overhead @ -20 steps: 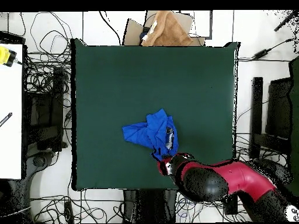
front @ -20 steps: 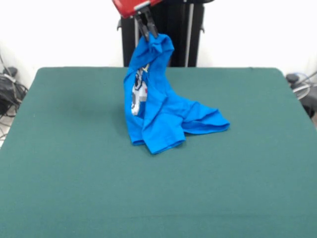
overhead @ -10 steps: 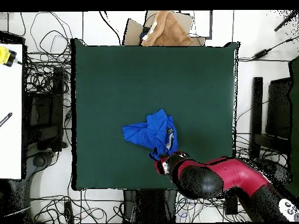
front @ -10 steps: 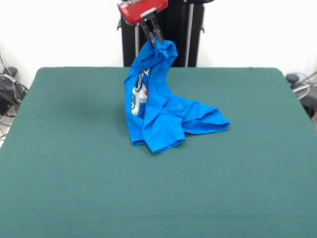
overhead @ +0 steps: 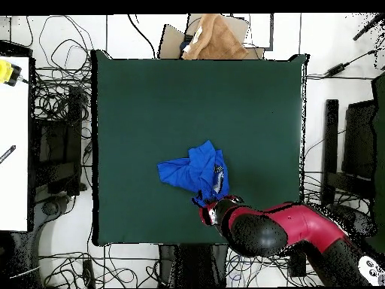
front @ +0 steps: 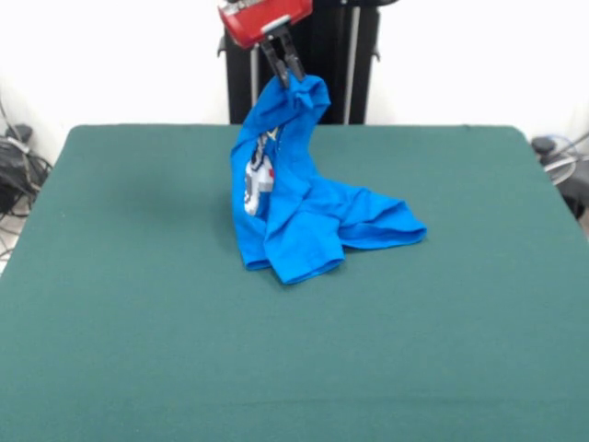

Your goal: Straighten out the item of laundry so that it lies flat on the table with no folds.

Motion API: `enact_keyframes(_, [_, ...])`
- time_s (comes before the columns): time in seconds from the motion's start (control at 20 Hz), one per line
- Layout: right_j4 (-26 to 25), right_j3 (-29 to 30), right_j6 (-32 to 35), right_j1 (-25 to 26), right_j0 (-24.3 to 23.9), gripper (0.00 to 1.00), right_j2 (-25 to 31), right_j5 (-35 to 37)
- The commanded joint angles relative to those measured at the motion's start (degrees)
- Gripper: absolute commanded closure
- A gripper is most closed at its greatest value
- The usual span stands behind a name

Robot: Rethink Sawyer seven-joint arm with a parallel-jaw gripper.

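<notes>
**Shirt hangs from the gripper, its bulk trailing toward lower right in the front view**

In the front view the gripper (front: 286, 69) sits at the top centre of the frame, its two dark fingers pinched on a bunched peak of the blue T-shirt (front: 299, 198). From that peak the cloth drops almost straight down, white print showing on its left flank, then spreads across the green table (front: 138, 350) in a crumpled heap just above the frame's centre.

The heap's long axis runs from the lifted point down and to the right, ending in a flat lobe at centre right. A shorter folded edge lies at lower left of the heap.

Overhead, the gripper (overhead: 213, 211) is below the shirt (overhead: 194, 171), which reaches up and left from it. My judgement: pulling away from that trailing lobe, along this axis, would best draw out the folds. The shirt is still far from flat.
</notes>
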Motion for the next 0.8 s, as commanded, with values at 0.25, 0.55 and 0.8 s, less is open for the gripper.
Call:
enact_keyframes(0.25, [0.43, -2.98, -3.13, 2.11, 3.38, 1.0, -1.59, 4.91])
enact_keyframes(0.55, [9.98, -3.19, -0.42, -5.95, 4.59, 1.0, 2.62, 11.28])
enact_keyframes(0.8, [16.33, -6.98, 1.12, -13.63, 8.26, 1.0, 4.51, 15.68])
